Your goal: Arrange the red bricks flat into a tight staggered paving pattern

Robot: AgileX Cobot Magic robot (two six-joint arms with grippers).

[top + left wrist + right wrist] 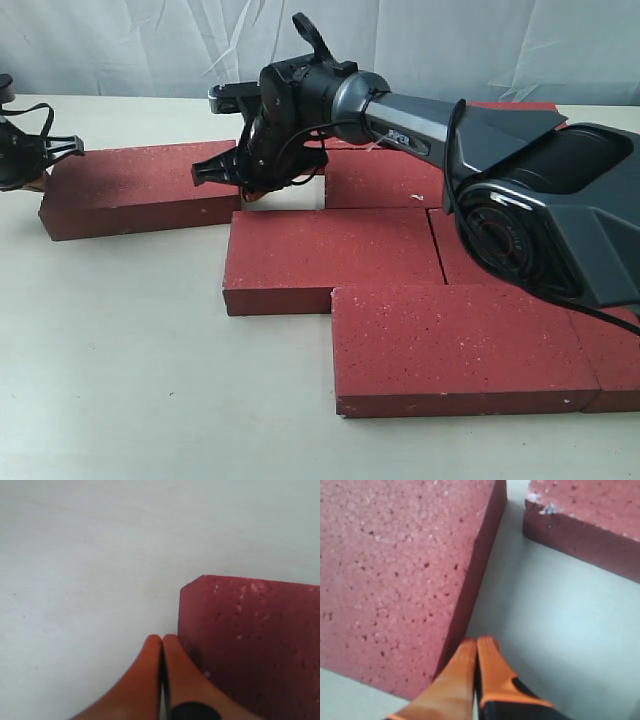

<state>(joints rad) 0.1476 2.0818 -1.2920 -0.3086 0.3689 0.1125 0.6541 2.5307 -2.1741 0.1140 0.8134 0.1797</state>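
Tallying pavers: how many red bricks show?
7 red bricks: one apart left, one middle, one front, one behind, three partly hidden right. The right arm may cover more.

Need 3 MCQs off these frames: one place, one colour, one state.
1. Where are the tips of the right gripper?
A) in the gap beside the loose brick
B) on the frontmost brick
C) off the table
2. Colour of its fingers?
A) blue
B) orange
C) white
3. State of the left gripper?
A) wide open
B) shut on a brick
C) shut, empty

1 A: the right wrist view shows the tips between the loose brick and the chipped brick.
2 B: plainly orange.
3 C: its tips are pressed together beside the brick's corner.
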